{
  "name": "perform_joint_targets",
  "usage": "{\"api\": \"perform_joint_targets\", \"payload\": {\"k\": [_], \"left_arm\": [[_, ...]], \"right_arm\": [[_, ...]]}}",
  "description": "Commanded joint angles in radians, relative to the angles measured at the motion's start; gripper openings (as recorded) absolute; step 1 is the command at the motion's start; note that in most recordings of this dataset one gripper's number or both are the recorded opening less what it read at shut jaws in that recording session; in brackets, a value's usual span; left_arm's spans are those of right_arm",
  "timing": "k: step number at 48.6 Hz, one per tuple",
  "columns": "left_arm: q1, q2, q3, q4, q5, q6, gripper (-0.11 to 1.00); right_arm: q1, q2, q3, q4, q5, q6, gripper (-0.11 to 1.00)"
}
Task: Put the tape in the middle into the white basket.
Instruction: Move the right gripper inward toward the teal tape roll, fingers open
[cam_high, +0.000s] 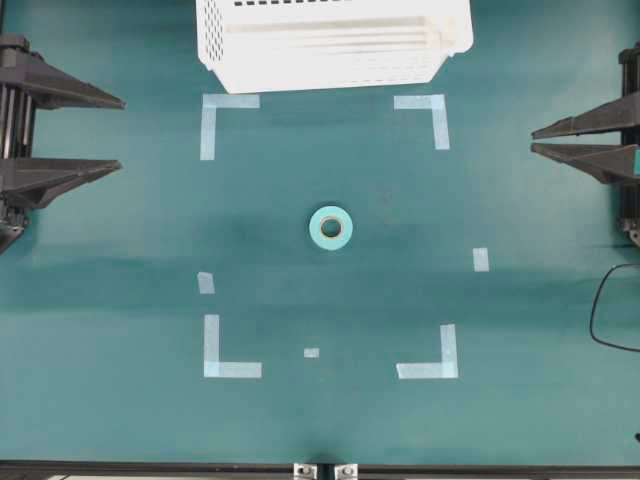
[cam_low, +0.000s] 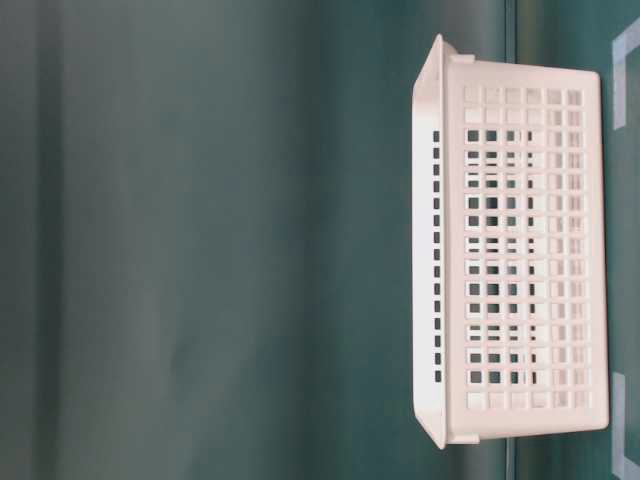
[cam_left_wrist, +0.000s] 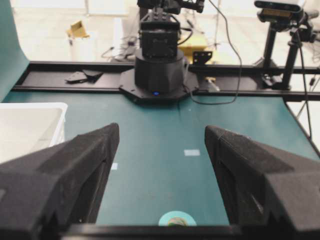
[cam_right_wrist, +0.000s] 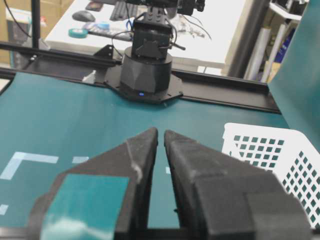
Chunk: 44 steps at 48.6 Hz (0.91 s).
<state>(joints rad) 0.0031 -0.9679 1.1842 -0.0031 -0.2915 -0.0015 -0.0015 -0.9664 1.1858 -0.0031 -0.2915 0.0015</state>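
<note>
**Tape waits at centre, both tools parked at the edges**

The tape (cam_high: 331, 227) lies flat on the green worktop (cam_high: 120, 420), alone in the middle of a rectangle marked out by pale corner marks (cam_high: 221, 112). Lying on its side with the core hole facing up, it offers either its outer wall or its rim to a grasp from above. That central spot seems chosen so either arm could reach it.

The white basket (cam_high: 335, 45) stands at the far edge of the worktop, just beyond the marked rectangle and well apart from the tape. It appears empty, so the task has not begun.

The left tool (cam_high: 118, 135) rests at the left edge with its jaws spread wide and nothing between them; its wrist view shows the tape low in the gap ahead. The right tool (cam_high: 535, 140) sits at the right edge with its jaws drawn narrow, a thin slit between them, and holds nothing. Both are far from the tape, in what looks like a rest pose.

Judging by its spread jaws, the left tool is readier to take the roll.
</note>
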Motion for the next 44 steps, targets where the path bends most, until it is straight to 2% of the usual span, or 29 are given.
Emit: {"api": "perform_joint_targets", "payload": {"k": [1, 3, 8, 13, 20, 30, 35, 44], "left_arm": [[-0.008, -0.015, 0.012, -0.026, -0.008, 0.002, 0.24], [-0.008, -0.028, 0.021, -0.026, -0.008, -0.002, 0.22], [-0.008, -0.071, 0.054, -0.026, -0.006, -0.003, 0.02], [-0.008, -0.137, 0.091, -0.026, 0.009, -0.005, -0.08], [-0.008, -0.282, 0.144, -0.026, 0.100, -0.003, -0.11], [-0.008, -0.430, 0.192, -0.026, 0.316, -0.005, -0.11], [-0.008, -0.449, 0.210, -0.026, 0.365, -0.003, -0.11], [-0.008, -0.445, 0.236, -0.026, 0.365, 0.002, -0.11]], "right_arm": [[-0.003, 0.005, -0.005, 0.002, -0.009, 0.003, 0.24], [-0.003, 0.002, 0.012, 0.002, -0.012, 0.006, 0.22], [-0.002, -0.014, 0.040, 0.000, -0.020, 0.020, 0.03], [-0.003, -0.023, 0.055, 0.000, -0.020, 0.035, 0.00], [-0.003, -0.009, 0.058, -0.002, -0.054, 0.040, 0.00], [-0.003, 0.040, 0.057, -0.002, -0.120, 0.040, 0.00], [-0.003, 0.063, 0.054, 0.002, -0.135, 0.048, 0.16], [-0.003, 0.094, 0.037, 0.002, -0.132, 0.067, 0.70]]}}
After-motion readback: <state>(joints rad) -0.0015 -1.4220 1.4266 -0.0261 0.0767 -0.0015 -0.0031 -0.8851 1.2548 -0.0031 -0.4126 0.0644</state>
